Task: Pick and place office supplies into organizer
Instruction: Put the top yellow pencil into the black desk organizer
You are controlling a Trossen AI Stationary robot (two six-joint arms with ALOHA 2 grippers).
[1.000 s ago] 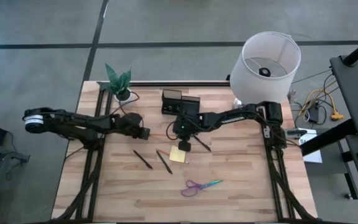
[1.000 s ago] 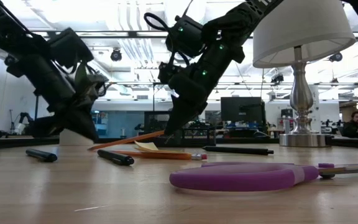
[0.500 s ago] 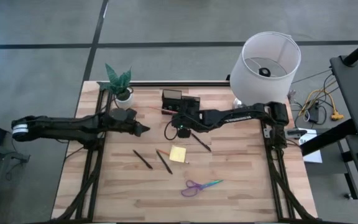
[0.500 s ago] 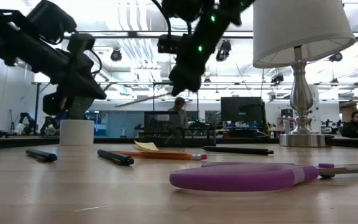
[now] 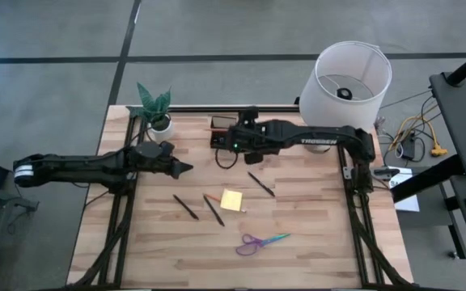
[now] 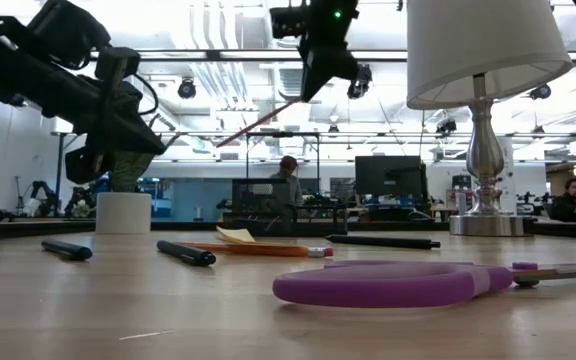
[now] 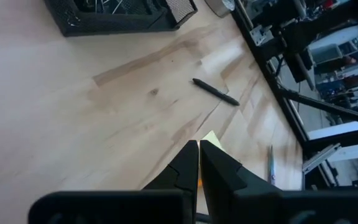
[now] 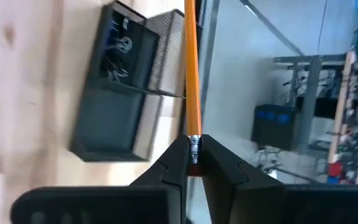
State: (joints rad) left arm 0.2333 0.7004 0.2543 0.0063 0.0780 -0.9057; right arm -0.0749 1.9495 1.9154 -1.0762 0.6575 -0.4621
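My right gripper (image 8: 193, 148) is shut on an orange pencil (image 8: 191, 68) and hangs high over the black mesh organizer (image 8: 120, 93) at the table's far middle (image 5: 235, 139). In the low view the pencil (image 6: 258, 122) slants down from the gripper (image 6: 315, 88). My left gripper (image 5: 188, 168) is shut and empty, raised left of the centre (image 7: 199, 148). On the table lie dark pens (image 5: 186, 207) (image 5: 213, 211) (image 5: 261, 184), a yellow sticky pad (image 5: 232, 200), a second orange pencil (image 6: 258, 249) and purple-and-teal scissors (image 5: 261, 241). My right gripper pinches the pencil's eraser end, at the metal ferrule (image 8: 193, 140), between its two fingertips. The fingers slant down from above and lie along the pencil, which runs on beyond them. The pencil is lifted clear, its free end lower than the fingers, above the organizer.
A white lamp (image 5: 350, 77) stands at the far right corner, its base (image 6: 485, 215) beside the organizer. A white pot with a green plant (image 5: 157, 109) stands at the far left. Bare wood lies along the near edge (image 5: 176, 259).
My right gripper has risen from the table's middle with the orange pencil, gone toward the far edge over the organizer and rolled; the pencil is lifted clear and tilted. My left gripper has risen with barely any sideways move, staying shut.
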